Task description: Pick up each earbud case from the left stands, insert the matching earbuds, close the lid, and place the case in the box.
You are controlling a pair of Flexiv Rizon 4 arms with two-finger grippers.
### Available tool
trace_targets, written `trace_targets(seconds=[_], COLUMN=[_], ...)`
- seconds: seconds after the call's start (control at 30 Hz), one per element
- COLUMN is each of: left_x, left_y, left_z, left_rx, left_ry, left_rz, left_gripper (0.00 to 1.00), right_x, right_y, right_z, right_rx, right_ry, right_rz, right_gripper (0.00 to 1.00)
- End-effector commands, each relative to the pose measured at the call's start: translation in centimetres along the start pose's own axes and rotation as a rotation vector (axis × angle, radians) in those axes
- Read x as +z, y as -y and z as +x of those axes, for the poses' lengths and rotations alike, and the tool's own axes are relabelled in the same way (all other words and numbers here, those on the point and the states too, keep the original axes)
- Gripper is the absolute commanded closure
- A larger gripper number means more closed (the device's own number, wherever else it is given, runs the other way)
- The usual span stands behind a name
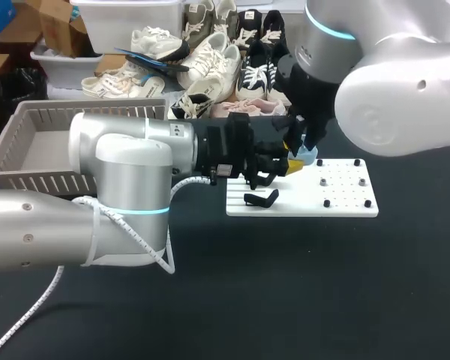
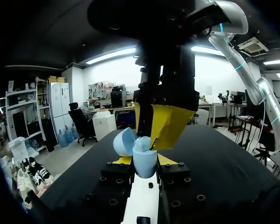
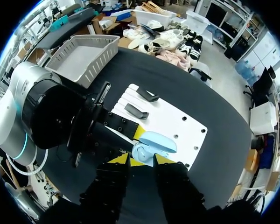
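Head view gives almost nothing of the earbud case: a sliver of pale blue, wedged between the left gripper and the right gripper, over the far edge of the white board. Whether an earbud is inside is hidden in every view.

Over to the left wrist view, and there it is: the left gripper's yellow tips are clamped on the case's lower body from both sides. The case stands upright, long axis vertical, mouth up, lid swung open to one side. The right gripper hangs directly over that mouth, and it is gripping nothing.

The right wrist view looks down on the open lid. Here two black stands show, lying side by side on the board, with the grey basket beyond.
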State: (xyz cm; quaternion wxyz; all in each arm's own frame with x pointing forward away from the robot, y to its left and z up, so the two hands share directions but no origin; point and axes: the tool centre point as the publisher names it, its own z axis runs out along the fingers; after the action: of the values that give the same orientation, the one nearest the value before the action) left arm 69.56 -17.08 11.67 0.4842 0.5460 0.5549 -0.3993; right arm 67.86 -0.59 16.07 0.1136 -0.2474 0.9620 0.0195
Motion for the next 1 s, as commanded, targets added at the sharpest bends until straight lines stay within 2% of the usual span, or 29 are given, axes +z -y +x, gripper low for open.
trace_targets(seconds=[0.03, 0.23, 0.53, 0.77, 1.0], left_x=[0.0, 0.0, 0.0, 0.0, 0.0], left_y=[0.1, 0.1, 0.1, 0.1, 0.1], left_z=[0.1, 0.1, 0.1, 0.1, 0.1], left_rx=[0.001, 0.001, 0.001, 0.001, 0.001], left_ry=[0.004, 0.004, 0.004, 0.004, 0.004], left_rz=[-0.003, -0.003, -0.003, -0.003, -0.003], left_gripper=[1.00, 1.00, 1.00, 1.00, 1.00], right_x=[-0.7, -2.0, -2.2, -1.5, 0.0], right_y=[0.2, 0.8, 3.4, 5.2, 5.6], right_z=[0.4, -0.2, -2.5, -4.1, -5.1], right_rx=[0.005, 0.018, 0.140, 0.212, 0.234], right_ry=[0.016, 0.068, 0.111, 0.124, 0.100], right_rz=[0.004, 0.025, 0.010, -0.005, -0.005], right_gripper=[0.69, 0.68, 0.67, 0.67, 0.67])
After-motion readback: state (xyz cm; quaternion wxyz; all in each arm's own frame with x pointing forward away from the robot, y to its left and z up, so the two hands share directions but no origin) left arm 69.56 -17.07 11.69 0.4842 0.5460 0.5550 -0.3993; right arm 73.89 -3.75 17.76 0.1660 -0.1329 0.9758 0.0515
